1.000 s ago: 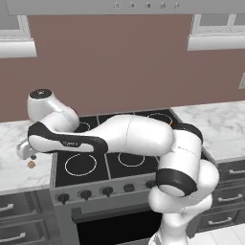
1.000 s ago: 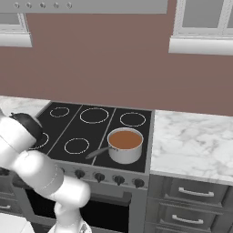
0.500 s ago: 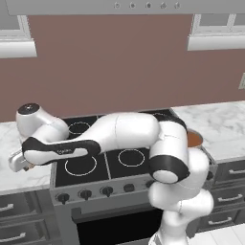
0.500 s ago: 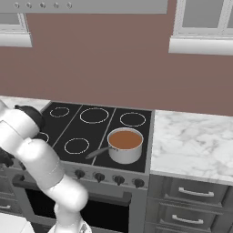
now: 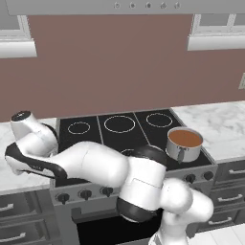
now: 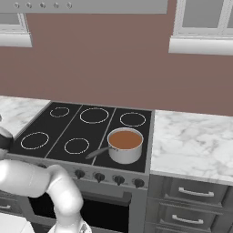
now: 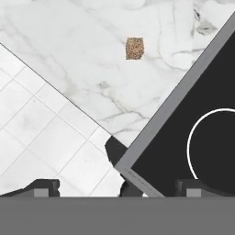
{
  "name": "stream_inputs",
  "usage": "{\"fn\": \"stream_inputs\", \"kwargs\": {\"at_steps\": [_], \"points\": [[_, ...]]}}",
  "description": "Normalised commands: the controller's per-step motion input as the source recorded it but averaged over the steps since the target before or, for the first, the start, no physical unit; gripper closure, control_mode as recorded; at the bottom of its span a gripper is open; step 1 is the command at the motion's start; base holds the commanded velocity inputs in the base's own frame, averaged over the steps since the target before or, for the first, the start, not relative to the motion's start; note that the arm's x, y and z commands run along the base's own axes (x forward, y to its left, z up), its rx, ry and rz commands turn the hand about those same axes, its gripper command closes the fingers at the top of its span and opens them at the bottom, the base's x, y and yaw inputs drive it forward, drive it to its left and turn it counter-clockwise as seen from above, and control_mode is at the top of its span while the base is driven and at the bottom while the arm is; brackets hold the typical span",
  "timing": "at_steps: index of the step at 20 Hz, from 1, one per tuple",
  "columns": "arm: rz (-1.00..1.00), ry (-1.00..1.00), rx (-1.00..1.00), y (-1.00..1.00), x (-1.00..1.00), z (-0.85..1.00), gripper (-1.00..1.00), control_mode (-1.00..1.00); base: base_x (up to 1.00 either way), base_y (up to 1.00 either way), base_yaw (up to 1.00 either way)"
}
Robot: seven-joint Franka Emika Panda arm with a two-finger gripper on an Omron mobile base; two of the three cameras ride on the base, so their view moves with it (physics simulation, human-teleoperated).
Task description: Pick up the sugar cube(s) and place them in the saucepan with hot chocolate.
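In the hand view the sugar cube [image 7: 134, 48] lies alone on the marble counter [image 7: 82, 69] in the upper middle of the frame, well above the claw [image 7: 117, 188], whose two dark tips rise far apart at the bottom edge with nothing between them. The cube sits slightly right of the midline between the tips, so my judgement is that the hand must travel up-frame before descending. The stove [image 7: 197, 133] corner lies beneath the claw. In the left base view the arm [image 5: 86, 162] stretches low toward the left edge. The saucepan [image 6: 124, 144] stands on the front right burner, well apart.
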Motion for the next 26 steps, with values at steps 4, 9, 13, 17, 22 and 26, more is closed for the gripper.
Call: {"fn": "stream_inputs", "kwargs": {"at_steps": [4, 9, 13, 17, 22, 26], "points": [[-0.10, 0.00, -0.06, 0.00, 0.34, -0.24, -1.00, -1.00, 0.00, 0.00, 0.00], [-0.06, 0.00, -0.02, 0.04, 0.42, -0.17, -1.00, -1.00, 0.00, 0.00, 0.00], [0.00, 0.00, 0.00, 0.19, 0.54, -0.06, -1.00, -1.00, 0.00, 0.00, 0.00], [0.00, 0.00, 0.00, 0.09, 0.42, -0.16, -1.00, -1.00, 0.00, 0.00, 0.00], [0.00, 0.00, 0.00, 0.14, 0.33, -0.25, -1.00, -1.00, 0.00, 0.00, 0.00], [0.00, 0.01, 0.00, 0.23, 0.27, -0.28, -1.00, -1.00, 0.00, 0.00, 0.00]]}}
